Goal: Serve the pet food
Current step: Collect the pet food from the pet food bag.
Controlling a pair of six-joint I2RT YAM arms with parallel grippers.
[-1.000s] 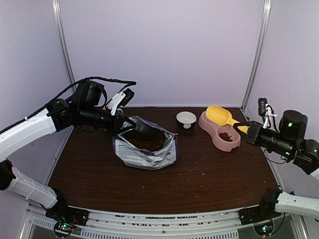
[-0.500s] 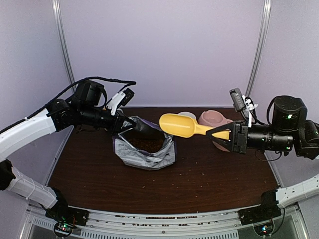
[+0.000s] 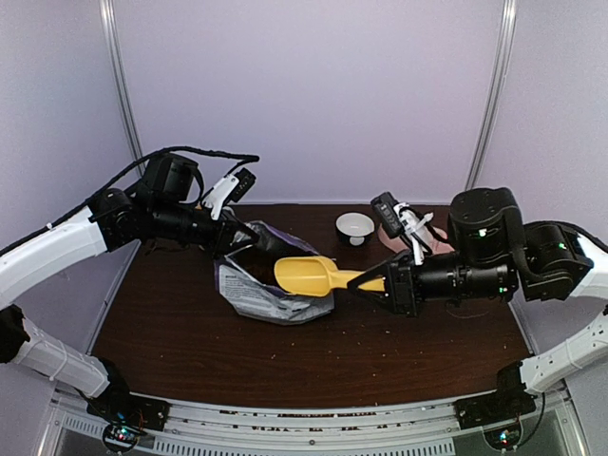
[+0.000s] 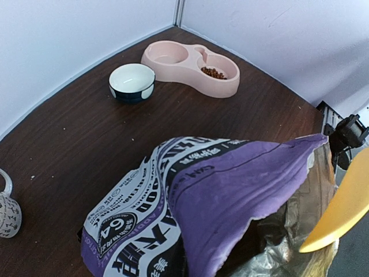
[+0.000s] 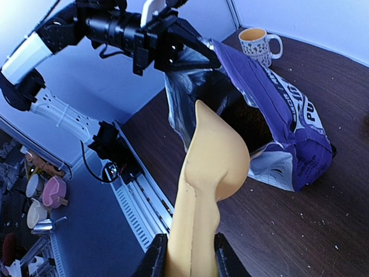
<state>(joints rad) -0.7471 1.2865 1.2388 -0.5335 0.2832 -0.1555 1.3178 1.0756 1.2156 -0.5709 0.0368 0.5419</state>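
Reading the purple bag (image 5: 277, 98) first: the right wrist view catches large white capitals starting "PU" on its side panel, the rest lost in a fold. The left wrist view shows that print upside down, with "64" in a round badge and lines of small type too fine to make out. The mug (image 5: 258, 41) behind the bag has a dark speckled pattern and no legible words.

The left gripper (image 3: 237, 237) is pinched fully closed on the bag's upper rim, holding the mouth up and open. The right gripper (image 5: 189, 257) is closed on the handle of the yellow scoop (image 5: 210, 164), with its fingers (image 5: 154, 262) pressed against either side.

Only the left wrist view shows the pet food (image 4: 214, 73) plainly. Brown pellets lie in the compartment of the pink double bowl (image 4: 179, 74) farther from the small bowl (image 4: 132, 82), which is white inside and dark outside. In the top view the right arm hides most of the pink bowl. The bag's interior is dark from the right wrist, so individual pellets cannot be told there. Crumbs dot the table (image 3: 171, 342).

From above, the scoop's long axis runs across the table, handle toward the robot's right and cup end toward the left, at the bag's mouth. Whether it touches the contents cannot be told. The bag lies with its base toward the back and its mouth raised toward the near edge.
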